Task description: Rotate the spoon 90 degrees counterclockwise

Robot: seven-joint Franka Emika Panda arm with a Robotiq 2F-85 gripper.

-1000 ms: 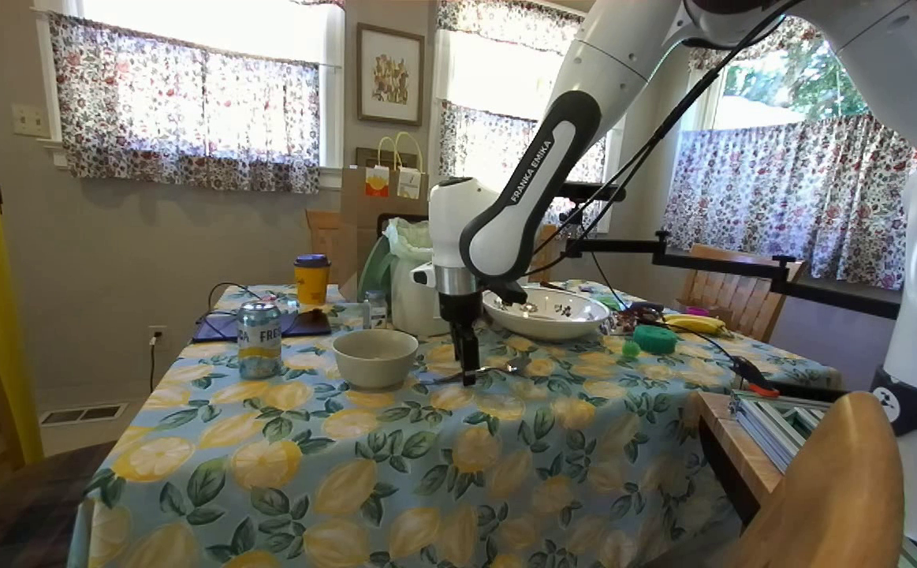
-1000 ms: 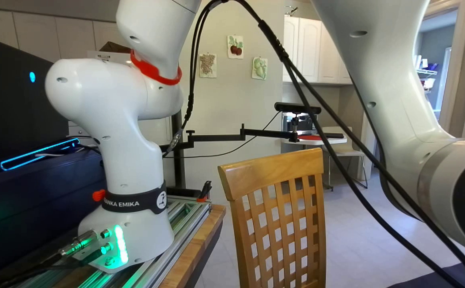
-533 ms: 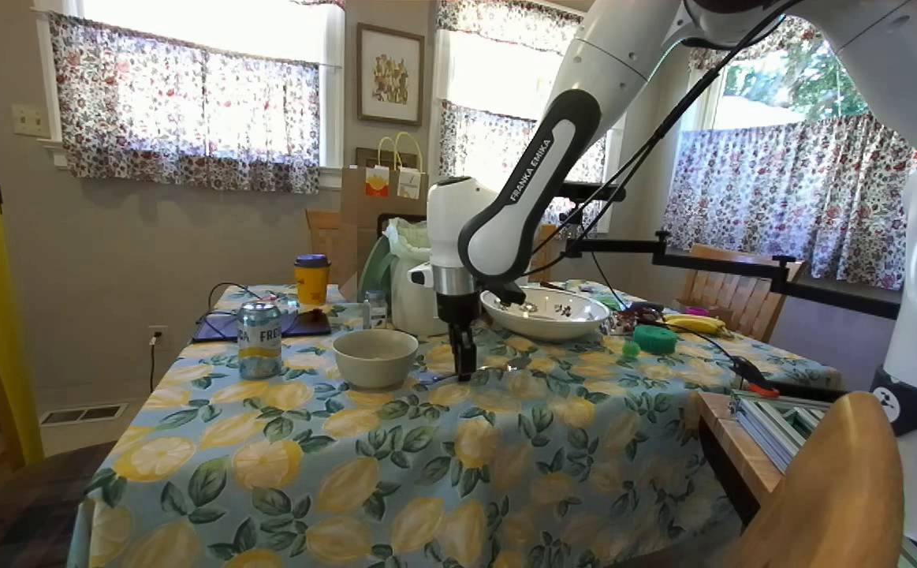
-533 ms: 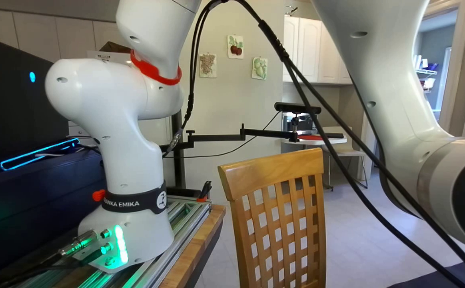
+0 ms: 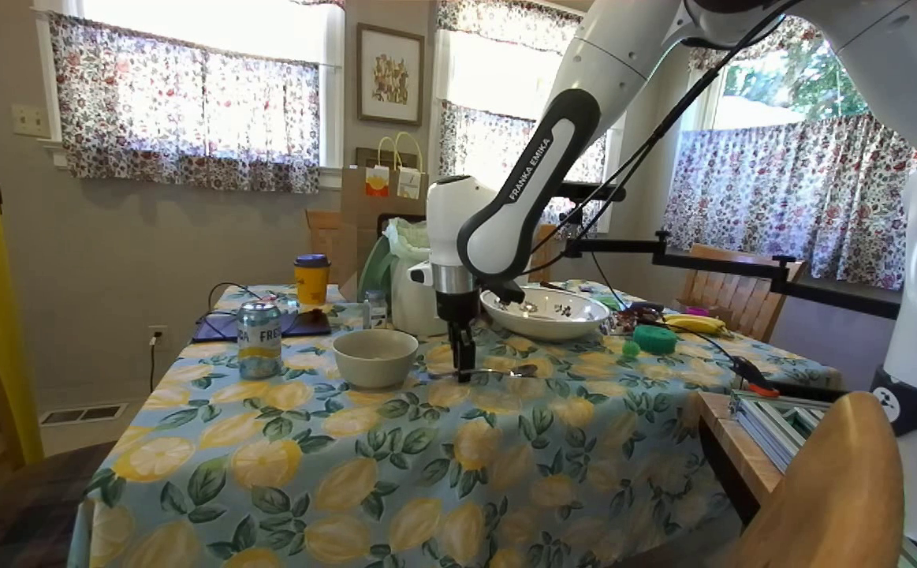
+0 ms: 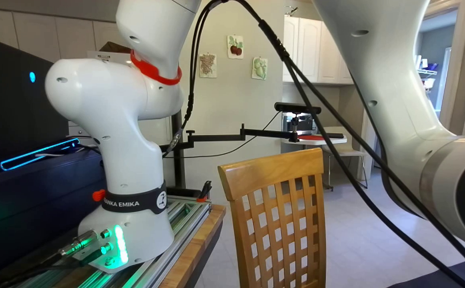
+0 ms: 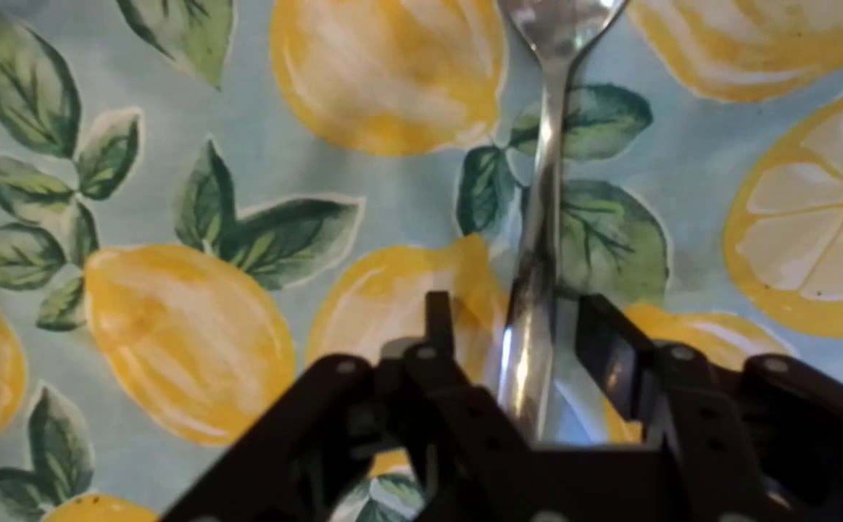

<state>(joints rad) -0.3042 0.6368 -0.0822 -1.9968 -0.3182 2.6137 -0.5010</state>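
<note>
Two black jointed fingers (image 7: pixel 438 326) belonging to the black two-finger gripper (image 7: pixel 517 319) stand part open, one on each side of the small slim silvery metal spoon (image 7: pixel 546 188). The handle runs between them with printed cloth showing on both sides, so nothing seems to be held; it lies closer to the finger on the right of the wrist view. From the tool, the long axis points almost straight ahead — leaning slightly right — with the scoop end farthest off, cut by the frame, and the opposite end hidden by the gripper. In an exterior view the spoon lies on the pale-blue lemon-print tablecloth (image 5: pixel 324 465), crossing at the fingertips, its scoop on the tool's robot-base side; an off-white round bowl (image 5: pixel 375 361) stands near the handle end.

The next move probably rests on that crossing: the jaws should open further around the handle. How high the fingertips stand over it is hard to tell. Gripped there, the scoop would swing in a broad arc — counterclockwise from above, toward the tool's left in the wrist view — and could slip in a loose hold.
</note>
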